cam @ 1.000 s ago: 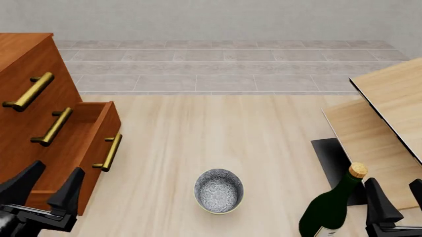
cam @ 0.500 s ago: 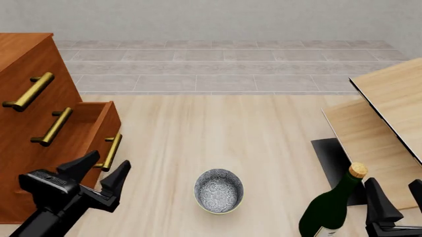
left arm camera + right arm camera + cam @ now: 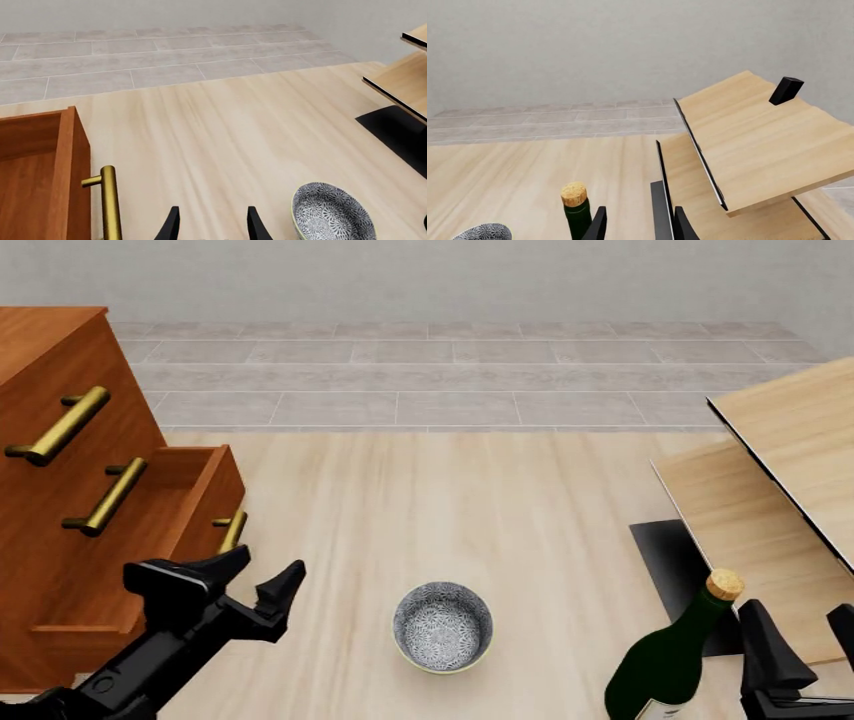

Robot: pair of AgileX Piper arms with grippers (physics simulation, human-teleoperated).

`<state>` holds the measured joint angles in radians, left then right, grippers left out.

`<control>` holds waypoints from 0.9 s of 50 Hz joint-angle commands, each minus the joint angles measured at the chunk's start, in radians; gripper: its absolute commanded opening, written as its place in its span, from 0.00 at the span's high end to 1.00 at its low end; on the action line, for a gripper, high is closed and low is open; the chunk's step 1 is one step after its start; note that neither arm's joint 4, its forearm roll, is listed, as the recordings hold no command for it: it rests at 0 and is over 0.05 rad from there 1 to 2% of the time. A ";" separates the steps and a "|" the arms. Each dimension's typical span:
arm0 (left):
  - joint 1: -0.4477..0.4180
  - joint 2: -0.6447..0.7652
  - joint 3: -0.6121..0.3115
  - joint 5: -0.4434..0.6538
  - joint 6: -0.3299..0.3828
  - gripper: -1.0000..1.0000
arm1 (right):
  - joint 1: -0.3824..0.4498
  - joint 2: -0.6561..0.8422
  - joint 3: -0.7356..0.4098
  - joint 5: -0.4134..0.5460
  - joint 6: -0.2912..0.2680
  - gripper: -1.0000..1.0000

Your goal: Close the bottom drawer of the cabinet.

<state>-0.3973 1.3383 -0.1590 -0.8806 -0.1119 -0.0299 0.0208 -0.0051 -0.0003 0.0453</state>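
Front view: the cabinet (image 3: 54,440), a reddish-brown wooden chest, stands at the left of a pale wooden bench (image 3: 441,510). Its bottom drawer (image 3: 147,550) is pulled out toward the middle of the bench, and the brass handle (image 3: 230,532) on its front is partly hidden by the left pincer (image 3: 247,578). That pincer sits just in front of the drawer face with its two black fingers spread apart and nothing between them. To its right, apart from it, a patterned bowl (image 3: 443,626) rests on the bench. Further right a dark green bottle (image 3: 671,660) with a cork stands near the lower edge, and the right pincer (image 3: 809,645) is just beside it, fingers parted and empty. Pale wooden shelves (image 3: 781,480) on a dark base fill the right side.

Left wrist view: the pincer's fingertips (image 3: 172,226) show at the lower edge, spread and holding nothing. The drawer's open wooden side (image 3: 40,175) and its brass handle (image 3: 108,202) lie just beside them; whether they touch cannot be told. The bowl (image 3: 330,212) is on the other side.

Right wrist view: the fingertips (image 3: 682,227) are parted and empty. The bottle's corked neck (image 3: 576,205) stands just beside them, with the shelves (image 3: 747,145) ahead.
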 commanded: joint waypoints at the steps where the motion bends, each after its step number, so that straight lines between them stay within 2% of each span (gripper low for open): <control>1: 0.005 0.136 -0.031 -0.055 -0.044 0.00 | 0.000 0.002 0.003 -0.004 0.002 0.00; 24: 0.056 0.347 -0.043 -0.188 -0.070 0.00 | -0.011 -0.006 0.000 0.005 0.014 0.00; 37: 0.100 0.388 -0.028 -0.222 -0.045 0.00 | -0.009 -0.002 0.000 0.001 0.012 0.00; 45: 0.136 0.425 -0.020 -0.259 0.001 0.00 | -0.010 -0.002 0.001 0.000 0.012 0.00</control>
<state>-0.2973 1.7198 -0.1870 -1.1011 -0.1451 -0.0392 0.0181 -0.0055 0.0019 0.0573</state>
